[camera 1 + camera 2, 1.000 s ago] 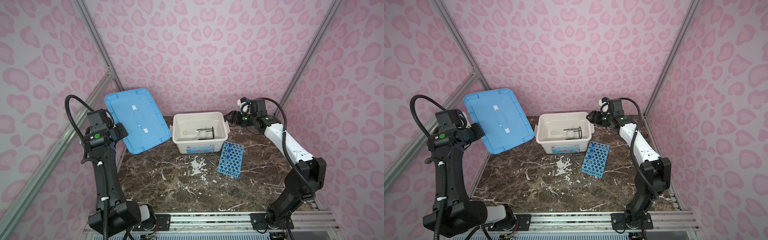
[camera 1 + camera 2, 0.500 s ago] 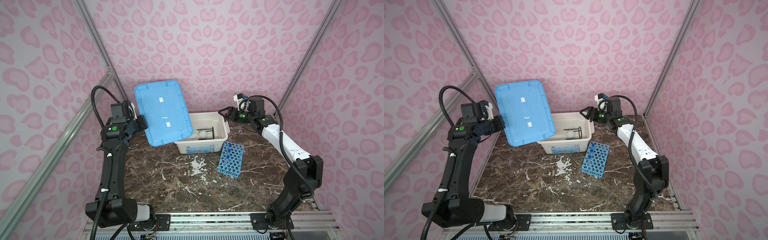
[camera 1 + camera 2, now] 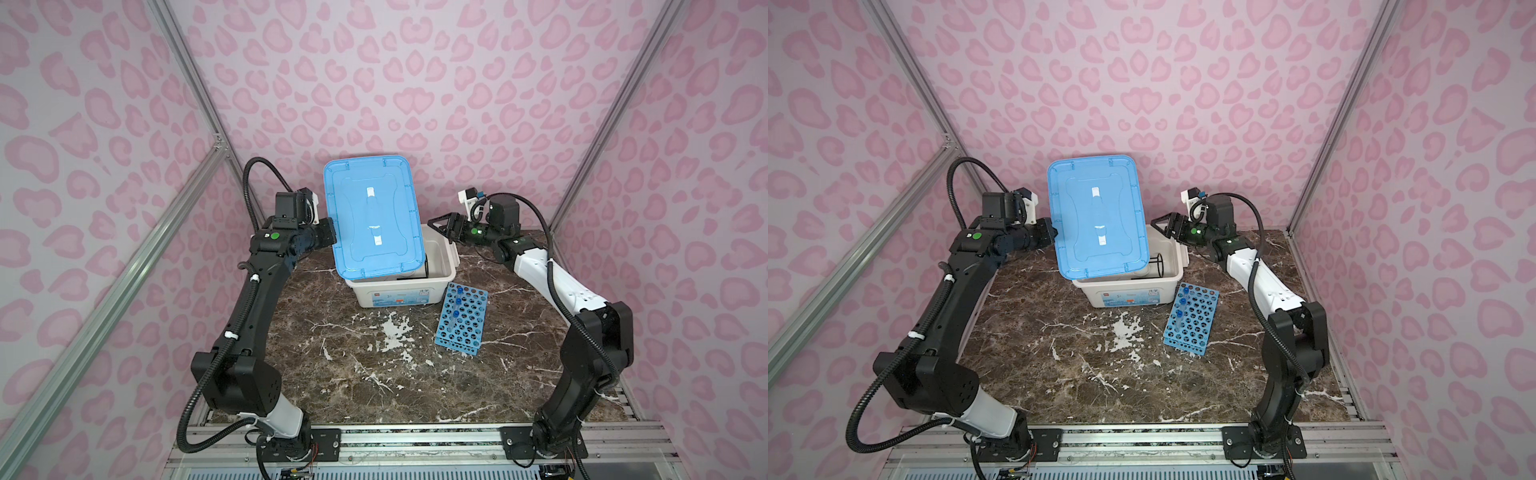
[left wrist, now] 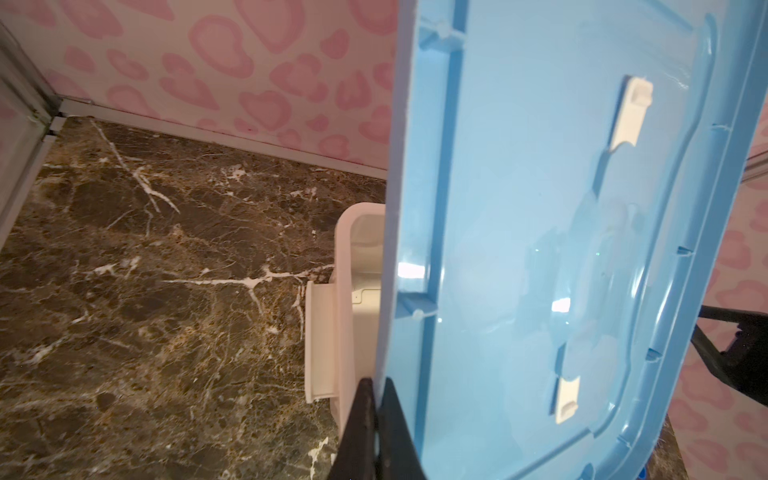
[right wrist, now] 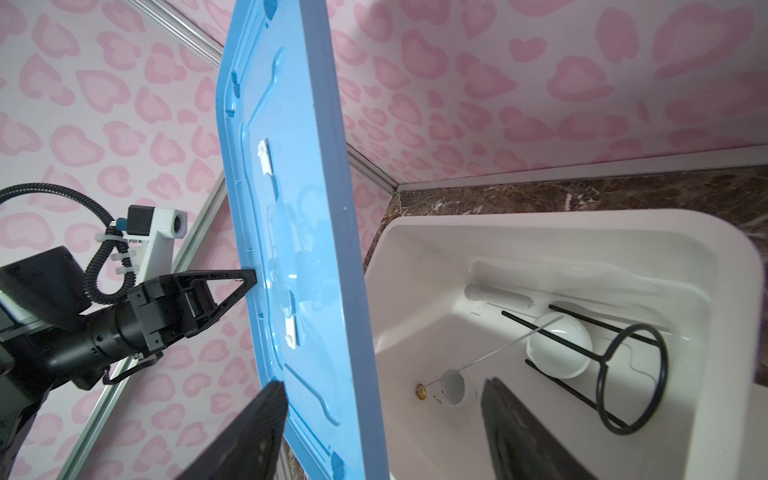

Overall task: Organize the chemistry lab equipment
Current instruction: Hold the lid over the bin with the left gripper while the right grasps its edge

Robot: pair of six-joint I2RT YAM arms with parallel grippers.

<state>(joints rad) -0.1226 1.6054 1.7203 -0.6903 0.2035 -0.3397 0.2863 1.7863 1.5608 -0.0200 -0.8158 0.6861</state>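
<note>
left fingers (image 4: 360, 432) tight on blue lid (image 3: 374, 216) edge

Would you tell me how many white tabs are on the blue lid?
2, both along the midline of the lid: the upper tab toward its raised end, the lower tab toward its lower end. None seems hidden.

I can read no words or numbers anywhere in these views. The only printed thing I see is a sticker label (image 3: 400, 296) on the front wall of the white storage box (image 3: 361, 293), just below the centre of both top views. It shows a small red mark, an orange patch and blue artwork, with print too small to read.
</note>
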